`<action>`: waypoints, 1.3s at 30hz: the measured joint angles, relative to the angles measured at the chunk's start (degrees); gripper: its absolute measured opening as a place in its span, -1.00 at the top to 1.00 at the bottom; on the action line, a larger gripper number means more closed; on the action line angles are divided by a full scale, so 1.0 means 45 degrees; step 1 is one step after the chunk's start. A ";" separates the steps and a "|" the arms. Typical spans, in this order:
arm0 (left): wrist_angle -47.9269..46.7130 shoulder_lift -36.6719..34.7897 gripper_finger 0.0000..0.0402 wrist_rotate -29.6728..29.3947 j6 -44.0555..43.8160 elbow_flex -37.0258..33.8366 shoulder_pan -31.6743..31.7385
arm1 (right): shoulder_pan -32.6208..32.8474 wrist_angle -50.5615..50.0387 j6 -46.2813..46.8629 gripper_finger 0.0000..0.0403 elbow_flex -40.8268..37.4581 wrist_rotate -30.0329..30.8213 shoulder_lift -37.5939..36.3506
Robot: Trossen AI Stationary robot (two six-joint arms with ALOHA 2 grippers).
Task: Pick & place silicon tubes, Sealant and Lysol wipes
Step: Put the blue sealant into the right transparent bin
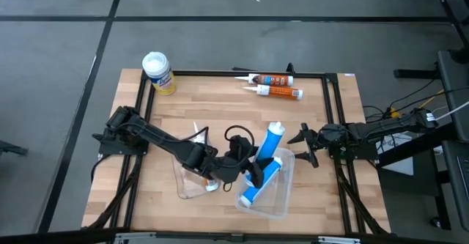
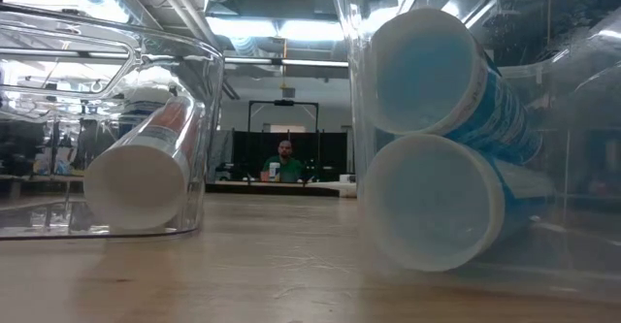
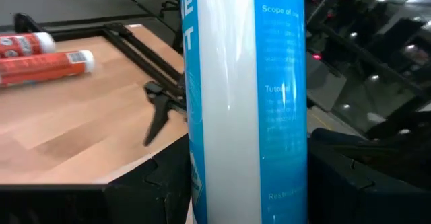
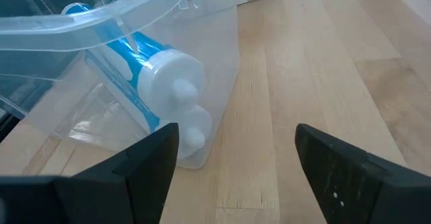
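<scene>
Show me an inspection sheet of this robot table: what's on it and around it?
Surface: wooden table, black frame.
Job's things: Lysol wipes upright at a corner; two orange tubes lying side by side; upper blue tube and lower blue tube in the clear bin; another tube in the second bin.
Clutter: nothing seen.
Grippers: left gripper shut on the upper blue tube; right gripper open, empty.
Cables: black loop by the left arm.
Surroundings: seated person far behind.

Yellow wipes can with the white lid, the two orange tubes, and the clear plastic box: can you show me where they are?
Yellow Lysol wipes canister (image 1: 156, 66): high view, on its round white lid.
Orange tubes (image 1: 282, 92): high view, on the nearer tube's body.
Clear plastic box (image 1: 287, 176): high view, on its right rim.
</scene>
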 joint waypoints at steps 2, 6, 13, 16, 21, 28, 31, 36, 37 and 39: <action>-0.0214 0.0024 -0.04 -0.0035 0.0011 0.0000 0.0028 | 0.0001 0.0001 0.0000 -0.48 0.0000 -0.0004 -0.0004; -0.1147 0.0180 -0.04 0.0117 0.0138 0.0222 0.0152 | -0.0001 0.0003 0.0000 -0.48 0.0000 -0.0001 -0.0002; -0.5156 0.1572 -0.04 0.0940 0.0150 0.3357 0.0371 | 0.0001 0.0000 0.0000 -0.48 0.0000 -0.0003 0.0000; -0.5933 0.2313 -0.04 0.1224 0.0314 0.4492 0.0506 | -0.0002 0.0001 0.0000 -0.48 0.0000 -0.0005 0.0000; -0.6414 0.3614 -0.04 0.2132 -0.0183 0.5735 0.0648 | -0.0001 0.0002 -0.0002 -0.48 0.0000 -0.0005 0.0000; -0.6592 0.4567 -0.04 0.3843 -0.1867 0.5877 0.0793 | -0.0003 0.0004 0.0000 -0.48 0.0000 -0.0005 -0.0005; -0.7017 0.4678 -0.04 0.4289 -0.2691 0.5877 0.0836 | 0.0000 0.0002 0.0000 -0.48 0.0000 -0.0005 -0.0002; -0.8507 0.4673 -0.04 0.4853 -0.4215 0.5881 0.0855 | -0.0001 0.0000 0.0000 -0.48 0.0000 -0.0003 -0.0003; -0.8658 0.4673 -0.04 0.5070 -0.4457 0.5877 0.0855 | 0.0000 0.0000 0.0000 -0.48 0.0000 -0.0005 0.0000; -0.8666 0.4673 -0.04 0.5582 -0.4745 0.5877 0.0855 | 0.0000 0.0005 0.0000 -0.48 0.0000 -0.0005 -0.0002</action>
